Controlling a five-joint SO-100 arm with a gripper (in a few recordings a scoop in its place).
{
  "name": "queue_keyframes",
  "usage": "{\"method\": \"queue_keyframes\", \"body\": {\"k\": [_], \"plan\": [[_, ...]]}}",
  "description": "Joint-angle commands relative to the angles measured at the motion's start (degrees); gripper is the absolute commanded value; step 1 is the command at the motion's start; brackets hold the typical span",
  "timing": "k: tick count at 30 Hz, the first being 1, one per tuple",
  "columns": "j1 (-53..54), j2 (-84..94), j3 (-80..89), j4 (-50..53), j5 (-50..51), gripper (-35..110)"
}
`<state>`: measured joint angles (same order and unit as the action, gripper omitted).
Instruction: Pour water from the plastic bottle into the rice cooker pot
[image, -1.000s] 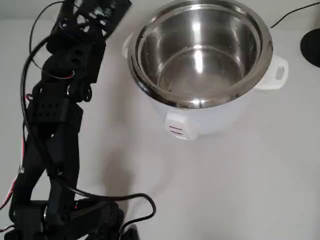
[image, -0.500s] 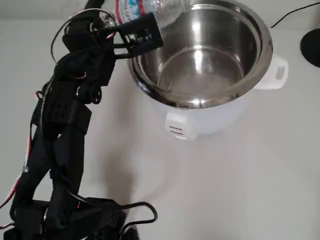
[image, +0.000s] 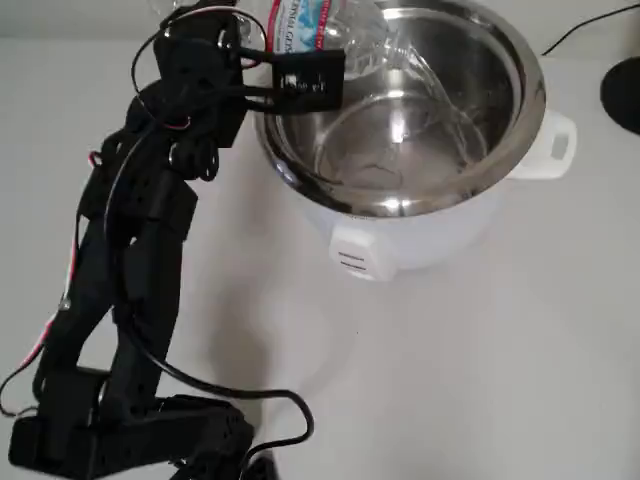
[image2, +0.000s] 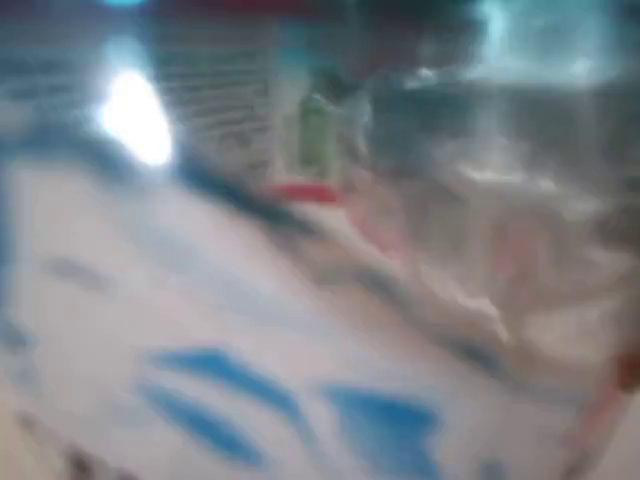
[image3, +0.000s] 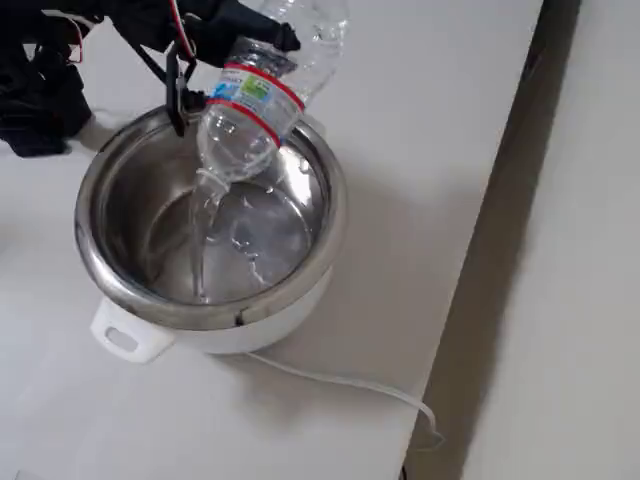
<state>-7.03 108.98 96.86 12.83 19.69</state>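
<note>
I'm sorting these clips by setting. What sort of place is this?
Probably a tabletop robot test setup, not a working kitchen: a plain white table holds just a rice cooker pot, and the gripper tips a bottle, streaming water into it.

Since a second ago the arm has swung from nine o'clock of the pot (image: 531, 95) toward its eleven o'clock rim; the gripper (image: 300, 80) now tips the bottle (image: 345, 30) mouth-down over the bowl, and water (image3: 205, 215) streams in, pooling on the bottom
</note>
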Motion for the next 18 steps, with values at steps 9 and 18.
{"method": "queue_keyframes", "body": {"k": [9, 18], "plan": [[3.43, -3.78, -19.16, 7.12, 10.63, 12], [4.92, -7.47, -26.37, 12.92, 17.93, 12]]}}
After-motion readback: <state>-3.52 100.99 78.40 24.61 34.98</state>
